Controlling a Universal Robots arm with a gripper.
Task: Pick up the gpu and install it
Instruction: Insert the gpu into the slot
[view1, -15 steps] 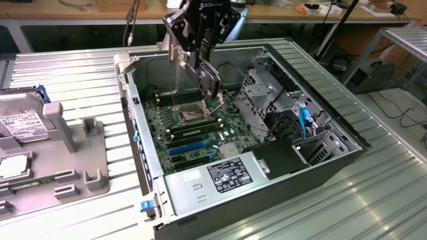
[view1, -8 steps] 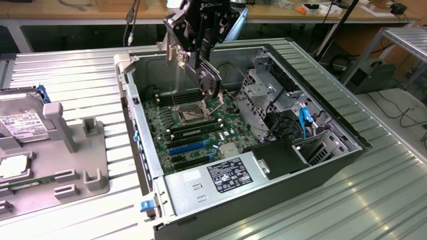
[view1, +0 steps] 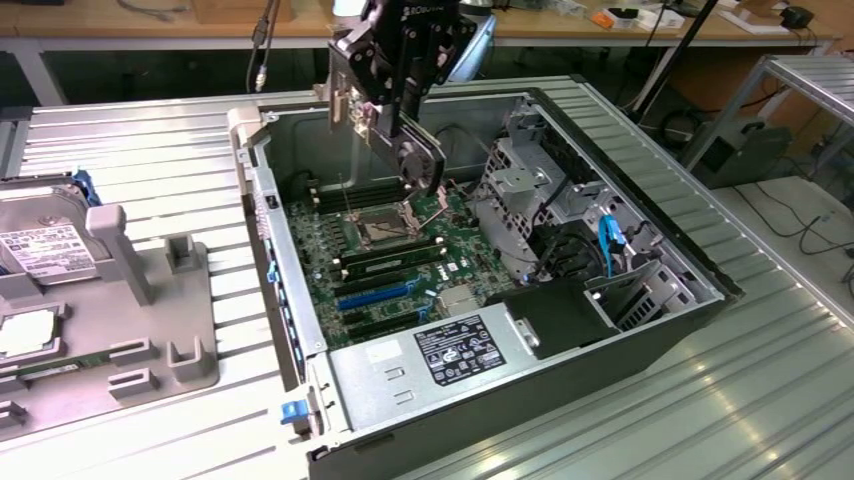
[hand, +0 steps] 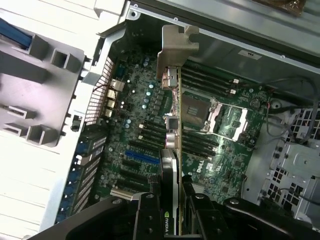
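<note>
The gpu (view1: 416, 160) is a thin black card with a silver bracket (hand: 177, 47) at one end. It hangs on edge above the open computer case (view1: 667, 250), over the motherboard (view1: 400, 265). My gripper (view1: 398, 112) holds the card's upper edge. In the wrist view the gpu (hand: 172, 150) runs edge-on away from my gripper (hand: 172, 212), its fingers (hand: 149, 215) on either side. Below it lie the CPU socket (hand: 220, 117) and a blue expansion slot (hand: 140, 157). The card touches no slot.
A grey parts tray (view1: 160, 300) on the exterior view's left carries a hard drive (view1: 40, 250). Inside the case are a power supply (view1: 447, 350), a metal drive cage (view1: 521, 195) and a blue cable (view1: 610, 240). Ribbed metal table (view1: 747, 400) surrounds the case.
</note>
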